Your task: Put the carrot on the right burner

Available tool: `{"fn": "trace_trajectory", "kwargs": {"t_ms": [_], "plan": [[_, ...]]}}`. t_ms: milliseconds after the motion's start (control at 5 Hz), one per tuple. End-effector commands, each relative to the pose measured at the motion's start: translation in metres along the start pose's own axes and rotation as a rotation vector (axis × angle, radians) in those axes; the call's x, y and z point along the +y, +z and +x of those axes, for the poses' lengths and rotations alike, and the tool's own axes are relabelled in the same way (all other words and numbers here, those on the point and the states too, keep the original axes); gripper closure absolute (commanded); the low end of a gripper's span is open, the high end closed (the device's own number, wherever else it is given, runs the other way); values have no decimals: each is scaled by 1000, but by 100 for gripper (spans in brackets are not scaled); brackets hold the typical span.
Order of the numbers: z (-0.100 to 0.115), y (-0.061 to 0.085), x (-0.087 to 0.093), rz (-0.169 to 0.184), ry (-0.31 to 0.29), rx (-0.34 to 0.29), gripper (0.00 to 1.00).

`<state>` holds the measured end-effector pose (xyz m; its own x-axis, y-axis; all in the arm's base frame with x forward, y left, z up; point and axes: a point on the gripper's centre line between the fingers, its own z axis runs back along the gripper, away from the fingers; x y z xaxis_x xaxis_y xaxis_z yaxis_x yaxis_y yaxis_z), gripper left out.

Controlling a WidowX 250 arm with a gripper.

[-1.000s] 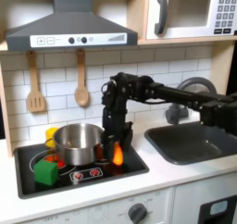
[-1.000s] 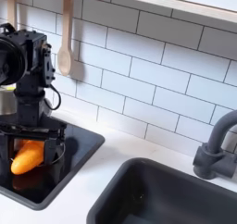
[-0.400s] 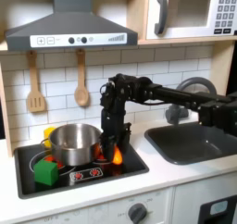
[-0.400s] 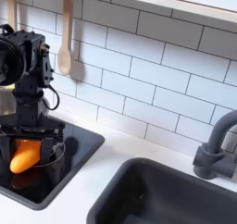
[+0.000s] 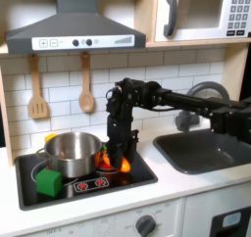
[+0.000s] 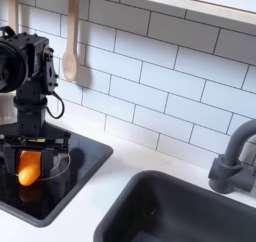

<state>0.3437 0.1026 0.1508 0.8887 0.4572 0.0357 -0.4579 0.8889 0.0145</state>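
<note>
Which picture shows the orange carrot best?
The second exterior view: the carrot looks big and clear there, lying on its side under the end effector. In the first exterior view it is small, a blurry orange spot beside the pot.

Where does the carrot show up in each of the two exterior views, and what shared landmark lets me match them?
First exterior view: the carrot sits low at centre, under the gripper, on the stovetop just right of the pot.
Second exterior view: the carrot is at the lower left edge, lying between the gripper's fingers on the stovetop.
Shared landmark: the hanging wooden spoon on the tiled wall.
</note>
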Motion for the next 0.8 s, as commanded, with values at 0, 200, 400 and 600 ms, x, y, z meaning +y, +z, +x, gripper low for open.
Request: {"fn": "trace_trajectory", "kwargs": {"t_ms": [0,200,400,600], "plan": [[-9,2,-7,-19,-16,6,100],[-17,2,-11,-27,-25,19,100],[-22,1,-13,-33,-31,28,100],[-26,2,-15,-37,-36,29,100]]}}
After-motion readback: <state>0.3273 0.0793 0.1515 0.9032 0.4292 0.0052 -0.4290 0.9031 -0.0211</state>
